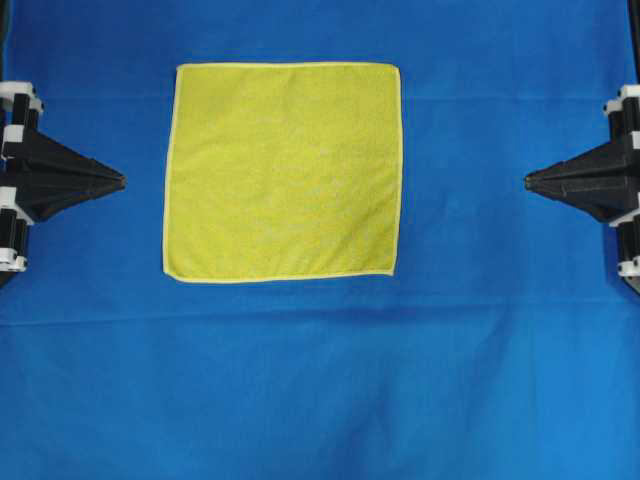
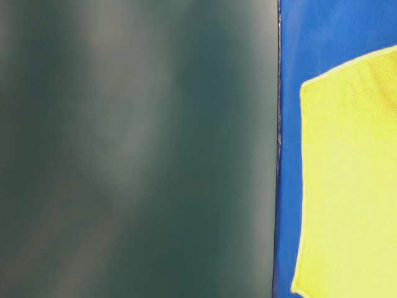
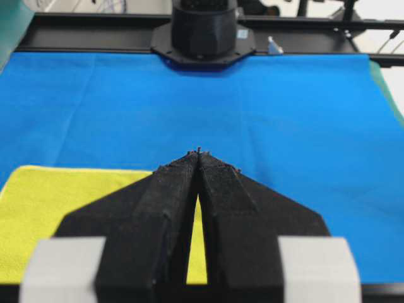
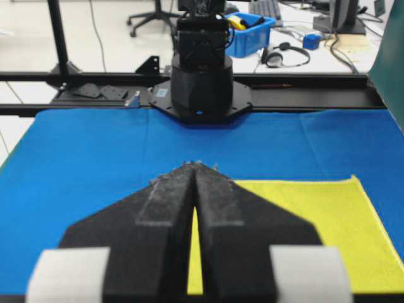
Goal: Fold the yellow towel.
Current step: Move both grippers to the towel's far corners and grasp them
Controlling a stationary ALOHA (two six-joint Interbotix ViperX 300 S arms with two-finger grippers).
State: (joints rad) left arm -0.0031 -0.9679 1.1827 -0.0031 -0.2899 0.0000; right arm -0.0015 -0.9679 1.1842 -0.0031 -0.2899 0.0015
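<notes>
on blue cloth (image 1: 500,380), yellow towel (image 1: 284,170) flat (unfolded), grippers closed

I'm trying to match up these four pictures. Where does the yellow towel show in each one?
Overhead: yellow towel lies flat, upper middle, between both hands.
Table-level: right edge, beside a dark blurred panel.
Left wrist: lower left, partly behind the left hand.
Right wrist: lower right, behind the right hand.
Shared landmark: the blue cloth.
</notes>
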